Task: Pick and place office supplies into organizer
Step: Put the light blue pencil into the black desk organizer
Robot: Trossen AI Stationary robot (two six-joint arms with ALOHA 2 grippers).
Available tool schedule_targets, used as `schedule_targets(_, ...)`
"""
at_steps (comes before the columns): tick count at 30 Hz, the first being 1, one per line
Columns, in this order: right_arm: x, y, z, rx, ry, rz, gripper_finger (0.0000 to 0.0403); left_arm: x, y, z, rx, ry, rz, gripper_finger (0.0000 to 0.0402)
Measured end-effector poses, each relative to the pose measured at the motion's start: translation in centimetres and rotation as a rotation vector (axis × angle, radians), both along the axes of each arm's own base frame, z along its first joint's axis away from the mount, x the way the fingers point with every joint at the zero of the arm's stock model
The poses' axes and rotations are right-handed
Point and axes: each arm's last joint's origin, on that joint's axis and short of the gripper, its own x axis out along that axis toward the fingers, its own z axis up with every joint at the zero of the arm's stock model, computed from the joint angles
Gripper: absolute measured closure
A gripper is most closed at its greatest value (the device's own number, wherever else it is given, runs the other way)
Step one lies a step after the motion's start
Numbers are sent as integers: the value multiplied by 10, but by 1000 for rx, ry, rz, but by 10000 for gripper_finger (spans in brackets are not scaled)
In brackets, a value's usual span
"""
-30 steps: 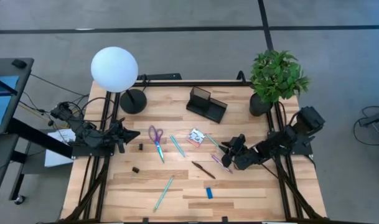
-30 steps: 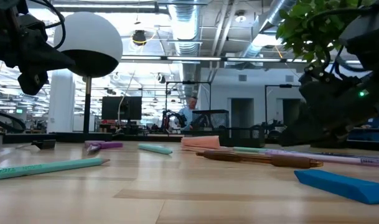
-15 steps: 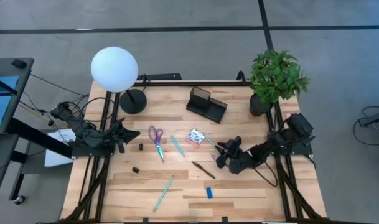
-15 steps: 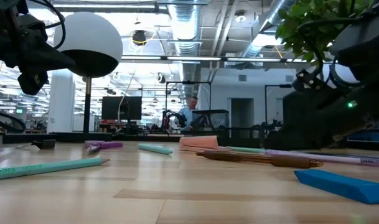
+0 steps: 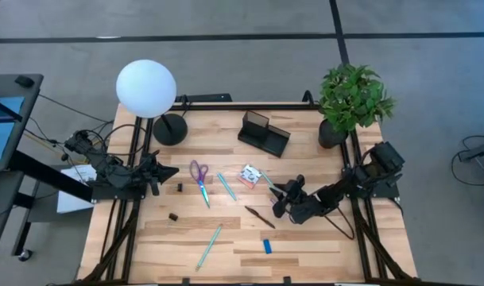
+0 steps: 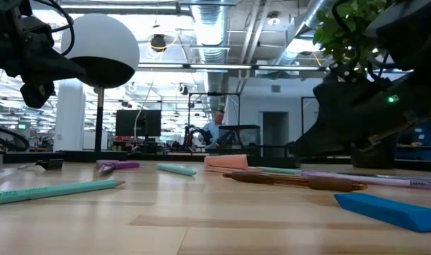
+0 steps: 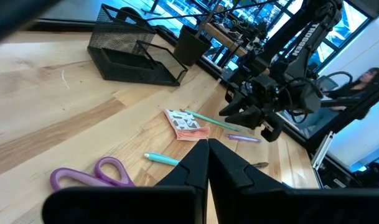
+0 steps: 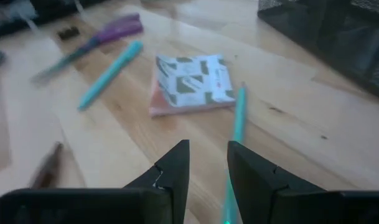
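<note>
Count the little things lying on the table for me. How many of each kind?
Teal pens: 3
Dark pen: 1
Purple pen: 1
Scissors: 1
Patterned packet: 1
Blue block: 1
Small black pieces: 2
Total: 10

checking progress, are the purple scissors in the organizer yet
No, the purple scissors lie flat on the table, apart from the black organizer at the back.

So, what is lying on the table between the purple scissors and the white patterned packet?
One teal pen lies between the scissors and the packet, touching neither; the high view shows it best.
</note>
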Motion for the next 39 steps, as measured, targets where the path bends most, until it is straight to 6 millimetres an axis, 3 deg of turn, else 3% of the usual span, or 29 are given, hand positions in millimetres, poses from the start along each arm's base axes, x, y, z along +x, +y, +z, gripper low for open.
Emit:
schedule_targets(8, -3, -6, -15, 36, 49, -72, 301, 0, 0, 0, 33, 8, -6, 401)
schedule_targets(17, -2, 7, -29, -57, 49, -78, 301, 0, 0, 0, 40, 10, -7, 401)
schedule_targets(24, -17, 21, -33, -132, 112, -21, 301, 0, 0, 0, 40, 10, -7, 401)
schedule_targets(28, -21, 23, -24, -146, 123, 1, 301, 0, 0, 0, 40, 10, -7, 401)
schedule_targets(36, -28, 29, 25, -118, 56, 49, 301, 0, 0, 0, 40, 10, -7, 401)
schedule_targets(39, -37, 35, 30, -53, 31, 59, 301, 0, 0, 0, 39, 10, -7, 401)
